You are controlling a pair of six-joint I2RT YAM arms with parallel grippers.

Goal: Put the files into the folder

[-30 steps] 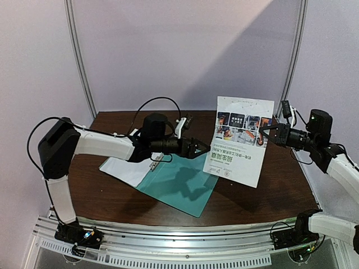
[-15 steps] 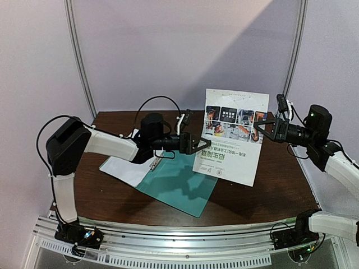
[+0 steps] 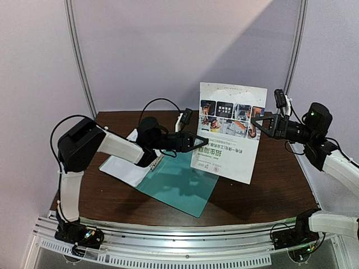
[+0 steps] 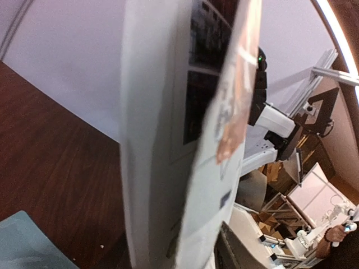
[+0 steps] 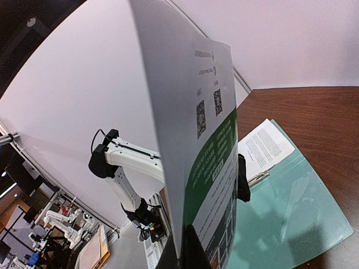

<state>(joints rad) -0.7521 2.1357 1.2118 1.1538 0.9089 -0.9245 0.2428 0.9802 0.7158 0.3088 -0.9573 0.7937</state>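
The colour-photo file (image 3: 227, 134) hangs upright in the air over the table's middle. My right gripper (image 3: 256, 124) is shut on its right edge, and in the right wrist view the sheet (image 5: 196, 129) rises edge-on from the jaws (image 5: 188, 249). My left gripper (image 3: 199, 141) reaches the sheet's left edge. In the left wrist view the blurred sheet (image 4: 168, 140) fills the space between the jaws, with a dark finger (image 4: 233, 249) on each side of it; a grip is not clear. The teal folder (image 3: 179, 188) lies open below, with the text file (image 3: 124, 163) on its left half by the clip (image 5: 255, 178).
The dark wooden table (image 3: 275, 185) ends at an aluminium rail (image 3: 179, 238) by the arm bases. Two slanted metal poles (image 3: 78, 56) stand against the back wall. The left arm's white forearm (image 3: 115, 147) stretches over the text file.
The right gripper has carried the colour file leftward and slightly up. The left arm has risen slightly with its fingers at the sheet's left edge, and its jaws have narrowed.
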